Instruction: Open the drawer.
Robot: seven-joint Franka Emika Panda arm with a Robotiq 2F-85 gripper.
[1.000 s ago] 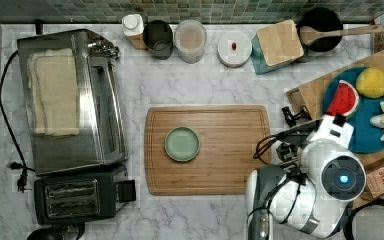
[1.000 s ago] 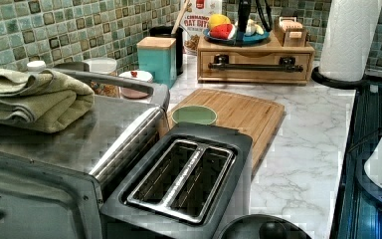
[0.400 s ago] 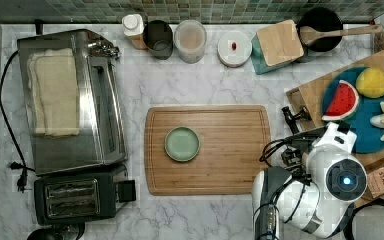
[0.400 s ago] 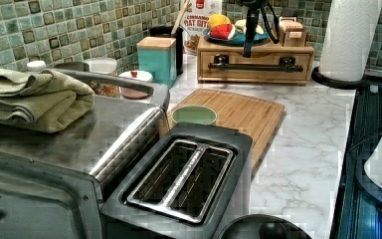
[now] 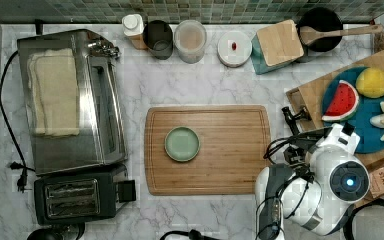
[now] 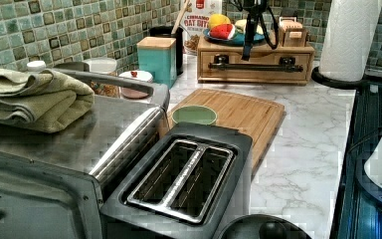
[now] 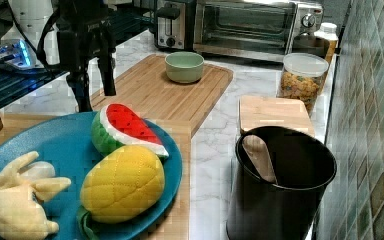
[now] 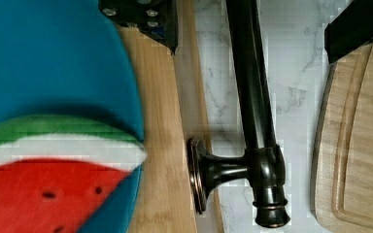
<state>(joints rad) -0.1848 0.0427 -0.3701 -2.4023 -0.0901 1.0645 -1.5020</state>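
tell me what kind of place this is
Most likely a kitchen counter, perhaps a mock-up: a toaster oven and a toaster stand on a marble-look countertop with a tiled backsplash, and a bamboo cutting board lies in the middle.

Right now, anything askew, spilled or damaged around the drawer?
Nothing stands out. The drawer sits shut and square, its handle straight and intact. The gripper hangs open above it, and the plate of toy fruit on top looks undisturbed.
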